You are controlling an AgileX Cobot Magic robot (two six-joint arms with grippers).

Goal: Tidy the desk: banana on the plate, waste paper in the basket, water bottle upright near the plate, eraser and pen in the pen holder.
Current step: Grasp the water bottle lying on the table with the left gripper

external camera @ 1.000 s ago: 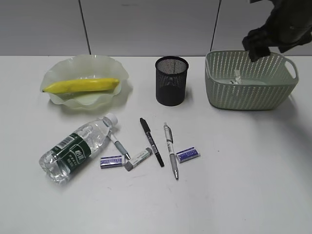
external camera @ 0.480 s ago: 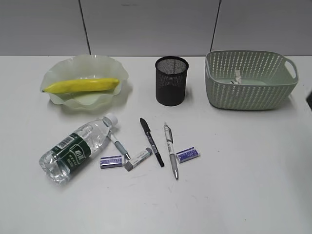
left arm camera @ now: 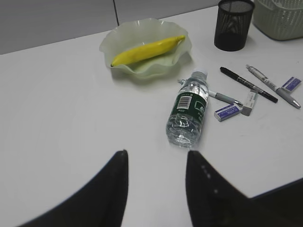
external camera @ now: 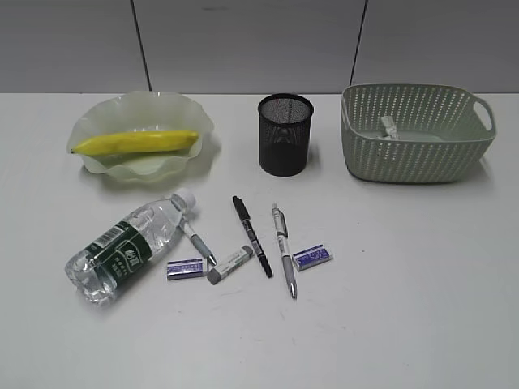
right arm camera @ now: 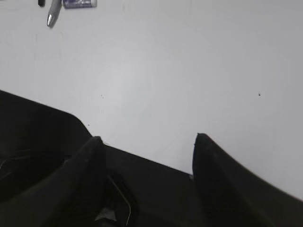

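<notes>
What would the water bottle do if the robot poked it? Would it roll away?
The water bottle lies on its side on the flat desk, and its body is round, so a sideways poke would probably roll it. It looks full of water, so likely heavy for its size. Its clear plastic looks smooth, maybe slippery to grab.

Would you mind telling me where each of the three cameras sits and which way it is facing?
Exterior view: in front of the desk, looking down at a slant toward the back wall; no part of the robot shows.
Left wrist view: on the left arm, above the desk's near left, facing the water bottle and the plate; the open left gripper shows below.
Right wrist view: on the right arm, low, facing bare desk; the open right gripper shows.
Shared: exterior and left wrist views both show the banana, the pen holder and the basket.
</notes>
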